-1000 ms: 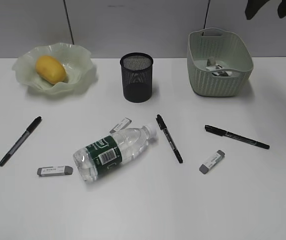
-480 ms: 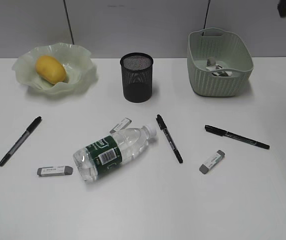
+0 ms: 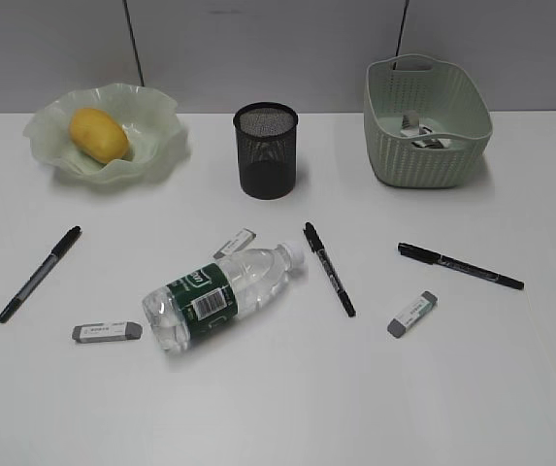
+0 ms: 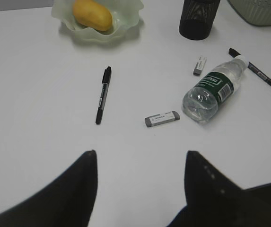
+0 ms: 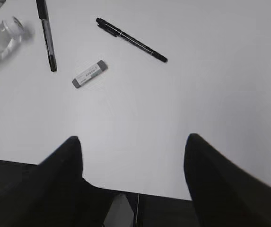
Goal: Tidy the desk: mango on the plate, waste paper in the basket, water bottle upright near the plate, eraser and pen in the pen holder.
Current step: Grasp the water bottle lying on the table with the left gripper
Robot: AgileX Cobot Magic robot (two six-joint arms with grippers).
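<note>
Exterior view: we see the white desk (image 3: pixel 278 408) from above at a slant. In the upper left of the frame the mango (image 3: pixel 99 134) lies in the wavy-rimmed plate (image 3: pixel 161 146). At upper centre stands the black mesh pen holder (image 3: pixel 266 150), and in the upper right the basket (image 3: pixel 426 121) holds the waste paper (image 3: pixel 423 133).

The water bottle (image 3: pixel 221 295) lies on its side at centre, cap toward the upper right. A small eraser (image 3: pixel 234 243) rests just above it, a second eraser (image 3: pixel 107 332) just to its left, and a third eraser (image 3: pixel 412 314) at lower right. One pen (image 3: pixel 39 274) lies at the left edge, another pen (image 3: pixel 329 269) just right of the bottle cap, and a third pen (image 3: pixel 460 266) further right.

In the left wrist view, the left gripper (image 4: pixel 140 163) hangs above bare desk at the bottom of the frame, jaws spread and empty. In the right wrist view, the right gripper (image 5: pixel 133 146) also shows parted jaws grasping nothing, over the desk's near edge, with the eraser and two pens in the upper left of the frame.
</note>
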